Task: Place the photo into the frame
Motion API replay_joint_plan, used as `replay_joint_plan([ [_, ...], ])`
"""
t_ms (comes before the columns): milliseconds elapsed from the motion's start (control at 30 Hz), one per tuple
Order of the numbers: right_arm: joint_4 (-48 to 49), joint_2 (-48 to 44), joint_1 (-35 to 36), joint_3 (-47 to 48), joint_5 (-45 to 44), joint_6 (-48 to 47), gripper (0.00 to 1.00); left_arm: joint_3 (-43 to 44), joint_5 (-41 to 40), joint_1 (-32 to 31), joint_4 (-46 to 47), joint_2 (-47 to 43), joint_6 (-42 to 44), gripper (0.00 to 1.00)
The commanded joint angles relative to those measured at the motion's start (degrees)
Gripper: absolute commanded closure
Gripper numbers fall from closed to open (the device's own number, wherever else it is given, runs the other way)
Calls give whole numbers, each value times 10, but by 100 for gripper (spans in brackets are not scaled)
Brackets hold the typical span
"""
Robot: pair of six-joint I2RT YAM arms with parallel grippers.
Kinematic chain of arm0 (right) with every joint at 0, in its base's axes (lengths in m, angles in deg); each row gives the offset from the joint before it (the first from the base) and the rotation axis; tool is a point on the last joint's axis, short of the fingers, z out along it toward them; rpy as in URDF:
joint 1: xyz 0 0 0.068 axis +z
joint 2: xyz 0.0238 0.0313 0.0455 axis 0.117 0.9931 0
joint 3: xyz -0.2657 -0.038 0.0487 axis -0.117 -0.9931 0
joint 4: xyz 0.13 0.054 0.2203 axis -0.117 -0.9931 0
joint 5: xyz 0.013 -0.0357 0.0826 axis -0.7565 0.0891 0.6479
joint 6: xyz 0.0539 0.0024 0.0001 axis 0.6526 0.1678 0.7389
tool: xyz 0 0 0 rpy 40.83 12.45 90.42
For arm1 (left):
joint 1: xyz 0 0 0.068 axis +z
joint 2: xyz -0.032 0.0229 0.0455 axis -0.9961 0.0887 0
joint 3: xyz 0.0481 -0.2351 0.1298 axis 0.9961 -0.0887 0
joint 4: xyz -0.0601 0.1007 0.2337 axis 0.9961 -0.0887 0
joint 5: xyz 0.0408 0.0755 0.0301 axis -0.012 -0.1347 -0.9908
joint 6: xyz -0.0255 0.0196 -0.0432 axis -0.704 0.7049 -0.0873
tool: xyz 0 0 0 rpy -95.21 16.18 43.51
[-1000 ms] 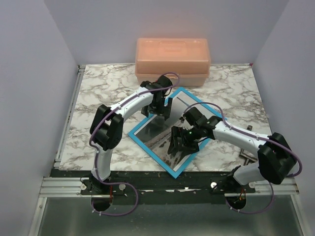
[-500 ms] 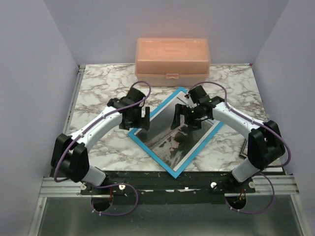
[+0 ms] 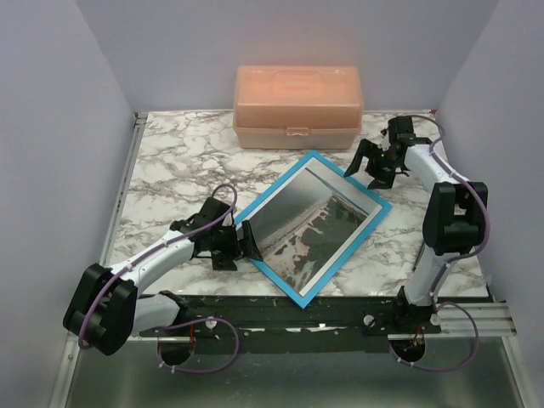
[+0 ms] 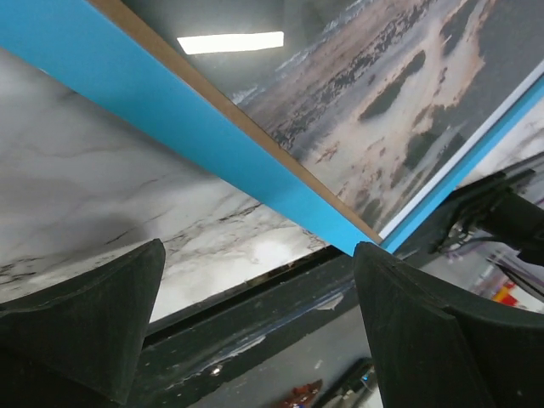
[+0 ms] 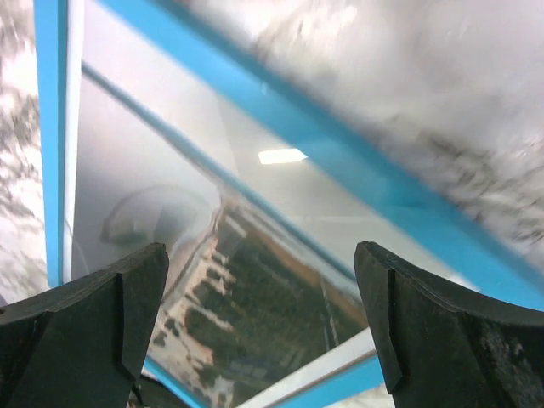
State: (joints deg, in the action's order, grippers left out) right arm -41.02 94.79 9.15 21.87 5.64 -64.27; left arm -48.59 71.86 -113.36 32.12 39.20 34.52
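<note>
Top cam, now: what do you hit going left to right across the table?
Open left hand → bright blue rectangular picture frame holding the grey scenery photo → open right hand. The peach plastic box is left out: it spans the frame's width.

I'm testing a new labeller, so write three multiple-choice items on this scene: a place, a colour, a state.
1. Where is the orange box? A. the table's far edge B. its middle C. its near edge
2. What colour is the frame's rim? A. red B. blue C. green
3. How are the left gripper and right gripper? A. both open, empty B. both shut C. one gripping the frame
Key: 1 A, it stands beyond the frame; 2 B, blue surrounds the photo; 3 A, both stand spread around nothing.
</note>
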Motion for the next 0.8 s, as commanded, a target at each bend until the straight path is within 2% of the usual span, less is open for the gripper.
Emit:
replay_joint_plan([
  [0, 8, 56, -21, 80, -27, -14, 0, -58, 85, 1, 122, -18, -86, 7],
  [167, 15, 129, -36, 141, -62, -11, 0, -88, 96, 1, 164, -10, -112, 8],
  [333, 15, 190, -38, 164, -38, -9, 0, -87, 108, 1, 191, 16, -123, 9],
  [467, 23, 188, -38, 132, 12, -11, 0, -80, 104, 1, 201, 33, -129, 9],
  [767, 33, 116, -38, 8, 58, -12, 0, -42, 111, 20, 233, 121, -119, 10],
])
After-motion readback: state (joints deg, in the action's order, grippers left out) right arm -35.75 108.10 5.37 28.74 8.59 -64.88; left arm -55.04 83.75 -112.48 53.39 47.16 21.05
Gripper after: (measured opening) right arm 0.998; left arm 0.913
